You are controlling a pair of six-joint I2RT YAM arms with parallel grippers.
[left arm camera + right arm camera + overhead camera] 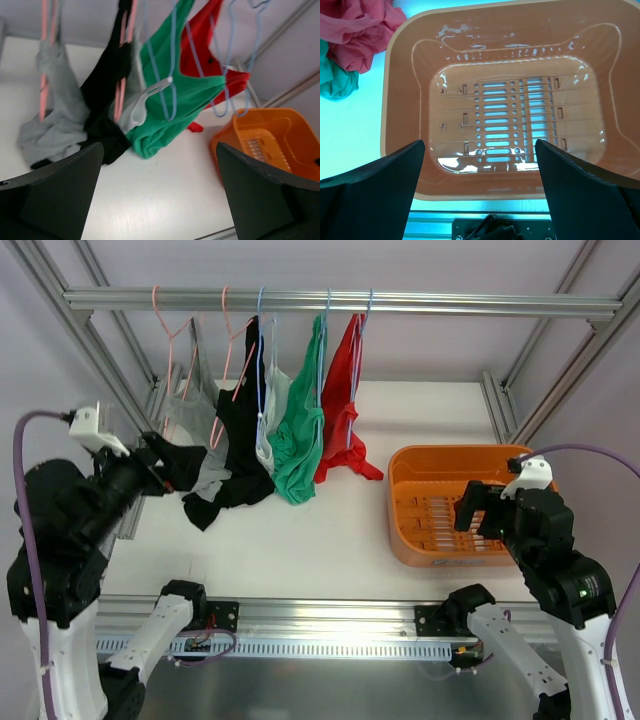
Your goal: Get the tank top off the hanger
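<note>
Two pincers stand apart, empty: left pincer (160, 197) near the grey fabric tank top (60, 117) on its pink wire hanger (44, 100), where the overlapping black cloth top (107, 80) risks snagging or dragging along; right pincer (480, 192) above the orange plastic basket (400, 75).

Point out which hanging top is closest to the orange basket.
The red top, last on the right of the rail, beside the green one; the rest hang farther left.
</note>
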